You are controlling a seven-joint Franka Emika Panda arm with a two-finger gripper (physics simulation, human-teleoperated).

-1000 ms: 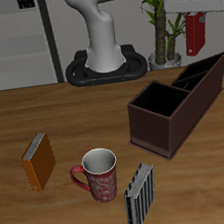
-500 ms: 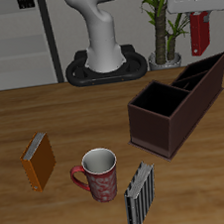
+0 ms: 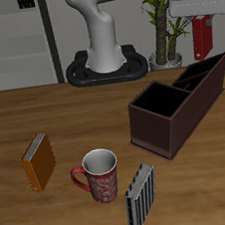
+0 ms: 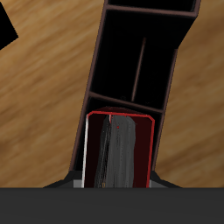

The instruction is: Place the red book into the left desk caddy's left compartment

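Observation:
My gripper [image 3: 201, 12] is shut on the red book [image 3: 202, 34] and holds it upright in the air, above the far end of the desk caddy [image 3: 174, 106]. The caddy is a long dark maroon-brown box with inner dividers, standing at an angle on the table. Its narrow end section with the slanted divider [image 3: 206, 74] lies right below the book. In the wrist view the red book [image 4: 120, 149] hangs between my fingers, seen from above with its pale page edges, over the caddy's compartments [image 4: 131, 70].
An orange book [image 3: 38, 160] stands near the table's other side. A red mug [image 3: 99, 175] and a grey-striped black book [image 3: 142, 197] stand near the front edge. A potted plant [image 3: 162, 23] and the robot base [image 3: 108, 63] are at the back.
The gripper with the red book has moved a little sideways and farther over the caddy's far end. Nothing else has moved.

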